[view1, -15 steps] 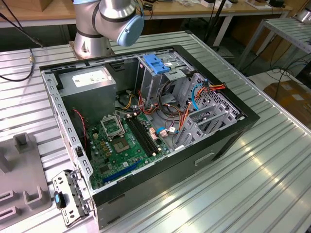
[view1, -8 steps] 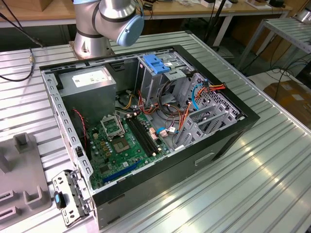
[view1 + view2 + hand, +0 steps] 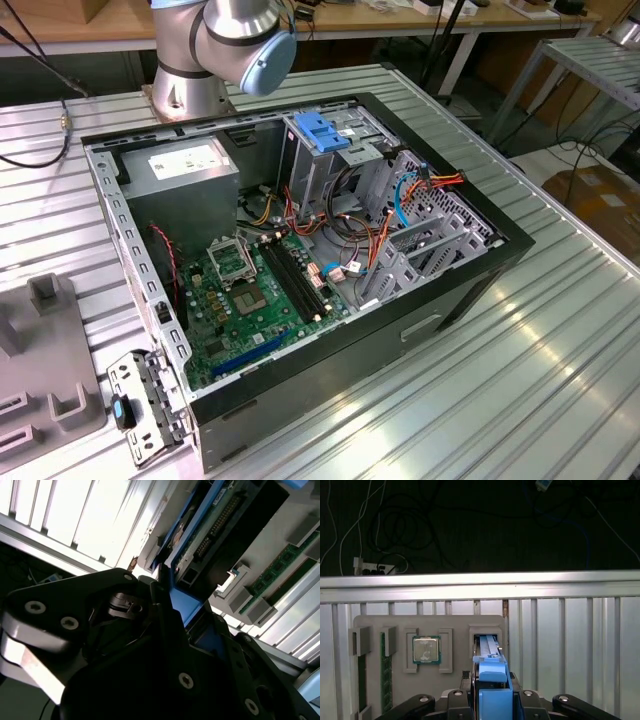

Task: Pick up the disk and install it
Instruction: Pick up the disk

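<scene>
Open computer case (image 3: 335,385) (motherboard (image 3: 250,300) inside)

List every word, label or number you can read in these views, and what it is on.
None can be read.
White label on the power supply, exterior view: print too small.
Processor in the grey tray, first wrist view: markings too faint.
Board of the disk, second wrist view: markings too small.

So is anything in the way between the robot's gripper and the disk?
Nothing visible is. In the first wrist view the gripper sits right around the disk, which stands on edge in a slot of the grey holder. No cable or other part lies between them.
</scene>
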